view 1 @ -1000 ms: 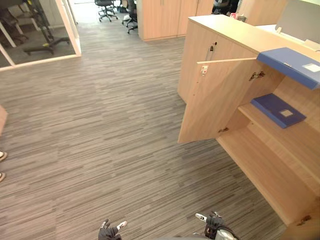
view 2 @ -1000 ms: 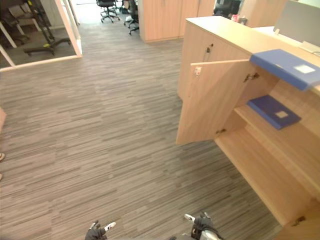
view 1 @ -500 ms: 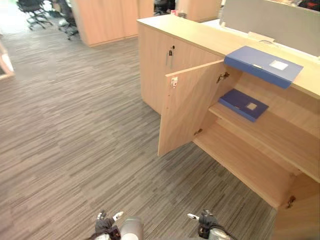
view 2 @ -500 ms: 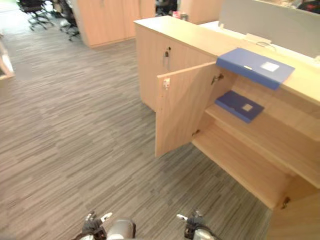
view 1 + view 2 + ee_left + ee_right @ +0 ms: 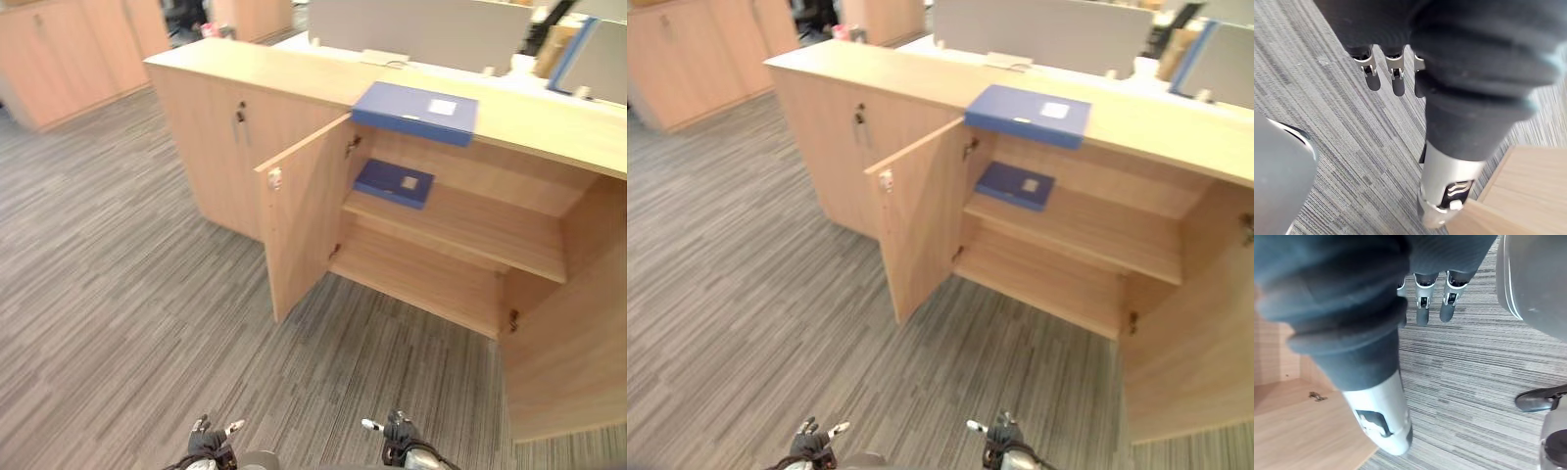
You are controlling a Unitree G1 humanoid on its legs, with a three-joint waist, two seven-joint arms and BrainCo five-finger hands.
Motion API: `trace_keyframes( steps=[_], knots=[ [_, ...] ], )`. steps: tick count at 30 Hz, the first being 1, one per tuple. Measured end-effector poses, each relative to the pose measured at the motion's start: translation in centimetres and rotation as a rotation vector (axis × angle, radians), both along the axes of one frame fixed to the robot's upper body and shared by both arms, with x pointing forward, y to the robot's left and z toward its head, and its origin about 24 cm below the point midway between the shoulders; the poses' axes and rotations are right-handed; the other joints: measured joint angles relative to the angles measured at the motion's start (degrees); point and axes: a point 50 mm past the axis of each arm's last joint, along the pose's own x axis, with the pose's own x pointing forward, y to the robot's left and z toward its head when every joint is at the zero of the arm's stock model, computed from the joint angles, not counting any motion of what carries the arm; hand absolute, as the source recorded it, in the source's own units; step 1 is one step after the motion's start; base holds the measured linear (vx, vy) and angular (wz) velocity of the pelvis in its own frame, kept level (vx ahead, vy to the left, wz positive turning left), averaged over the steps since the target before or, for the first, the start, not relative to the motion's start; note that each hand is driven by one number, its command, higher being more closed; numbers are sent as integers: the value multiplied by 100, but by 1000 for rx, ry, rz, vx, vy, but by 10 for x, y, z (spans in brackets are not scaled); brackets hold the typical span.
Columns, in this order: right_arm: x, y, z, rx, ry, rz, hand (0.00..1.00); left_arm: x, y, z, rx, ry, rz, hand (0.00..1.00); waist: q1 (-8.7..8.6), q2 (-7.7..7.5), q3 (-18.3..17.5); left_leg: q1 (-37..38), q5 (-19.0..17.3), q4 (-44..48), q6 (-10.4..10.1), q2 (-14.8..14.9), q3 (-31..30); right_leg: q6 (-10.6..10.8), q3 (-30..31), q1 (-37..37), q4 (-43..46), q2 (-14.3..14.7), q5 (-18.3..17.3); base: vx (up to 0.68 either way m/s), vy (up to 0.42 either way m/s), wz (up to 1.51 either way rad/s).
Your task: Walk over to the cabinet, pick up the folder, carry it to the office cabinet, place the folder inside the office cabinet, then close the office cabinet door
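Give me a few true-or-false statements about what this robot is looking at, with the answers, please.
1. A blue folder lies on top of the cabinet. True.
2. The compartment below that folder is closed. False: its left door and right door both stand open.
3. A second blue folder lies on the upper shelf inside. True.
4. The left hand grips a folder. False: it hangs low over the carpet with relaxed fingers and holds nothing, and so does the right hand.
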Motion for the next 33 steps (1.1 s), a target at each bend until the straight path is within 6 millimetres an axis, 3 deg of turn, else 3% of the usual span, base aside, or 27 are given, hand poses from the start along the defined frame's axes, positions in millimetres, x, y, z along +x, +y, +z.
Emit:
trace_keyframes(
  steps=[2,5,7,8,9,10,12,16,18,20,21,23,26,28,29,30,32,33],
  knots=[
    [0,0,0,-1,-4,1,0,-5,0,-1,-2,12,4,0,-115,15,-54,335,26,-313,6,58,344,-71,-633,-4,9,-118,35,-67,24,-85],
    [3,0,1,-1,-9,2,0,-6,0,-2,-2,15,3,0,-182,36,-52,415,24,-439,-13,244,515,-18,-1070,-50,-252,71,-104,52,-76,-63],
    [10,-1,2,2,-21,-9,0,-5,0,-2,-2,17,1,0,-288,69,-21,458,-52,-479,-119,626,503,-16,-1309,-262,-233,646,-458,125,-247,-22],
    [11,0,3,6,-25,-19,0,-5,0,-2,-1,17,0,0,-294,51,-13,529,-72,-492,-213,714,507,-47,-1404,-357,-273,804,-443,127,-316,-3],
    [10,2,2,10,-20,-22,0,-5,3,-1,5,14,-1,0,-294,-20,11,641,-98,-500,-314,709,509,-178,-1513,-380,-477,849,-315,149,-277,1],
    [9,0,2,7,-16,-25,0,-8,-1,-4,-7,32,-1,0,-280,-33,27,788,-98,-540,-452,708,416,-342,-1627,-289,-476,899,-424,161,-215,1],
    [7,-6,1,-4,-8,-32,0,-10,-10,-6,-40,34,20,0,-271,152,-69,923,-19,-872,-409,752,-157,-385,-1631,-238,-568,1105,-605,245,-227,-9],
    [7,-7,1,4,-8,-69,0,-10,-9,-5,-61,22,75,0,-287,213,-93,952,38,-815,-488,1057,-241,-472,-1636,-56,-850,1523,-771,251,-215,-14],
    [7,-5,1,6,-4,-62,0,-6,-4,-3,-48,4,96,0,-297,161,-11,569,20,446,-520,1229,-418,-484,-1594,314,-1173,1717,-781,374,-207,-20],
    [10,-6,2,0,-10,-55,0,-3,-3,-1,-44,-19,114,0,-244,230,140,-309,524,2967,-565,1494,-842,-528,-1371,886,-1483,1989,-809,288,-57,-51],
    [9,-5,1,-3,-7,-48,0,-3,-2,0,-41,-19,114,0,-189,258,147,-482,491,3478,-553,1540,-876,-551,-1272,1007,-1534,2038,-830,236,44,-85],
    [7,0,0,-1,9,-27,0,-4,0,1,-16,-23,89,0,-71,236,165,-1120,237,4317,-445,1413,-933,-549,-801,1275,-1733,2041,-915,263,115,-97],
    [4,0,-2,-4,28,-41,0,1,3,5,1,-47,77,0,74,197,213,-1690,-102,3873,-390,1126,-1033,-371,-390,1456,-1824,1863,-907,358,291,-87],
    [5,-1,-2,-10,30,-51,0,6,2,7,5,-66,73,0,142,158,327,-1847,-184,2643,-377,867,-1118,-140,-143,1656,-1794,1577,-1009,333,378,-74],
    [6,-4,-2,-16,30,-55,0,5,-2,6,-11,-65,68,0,181,278,322,-1729,147,1662,-437,801,-1198,152,40,1681,-1719,1491,-1176,313,410,-56],
    [4,7,-3,9,44,-43,0,6,7,8,14,-65,72,0,190,-4,319,-1533,102,1486,-358,601,-946,141,154,1665,-1693,1235,-1172,321,381,-40],
    [6,7,-2,13,37,-47,0,5,8,7,12,-61,78,0,198,-30,299,-1437,99,1277,-337,507,-893,-1,171,1605,-1696,1322,-1095,343,279,-4],
    [6,6,-2,24,35,-71,0,3,9,6,7,-57,103,0,195,-65,290,-1280,103,1140,-256,359,-800,-168,187,1587,-1816,1381,-874,270,170,-4]
  ],
)
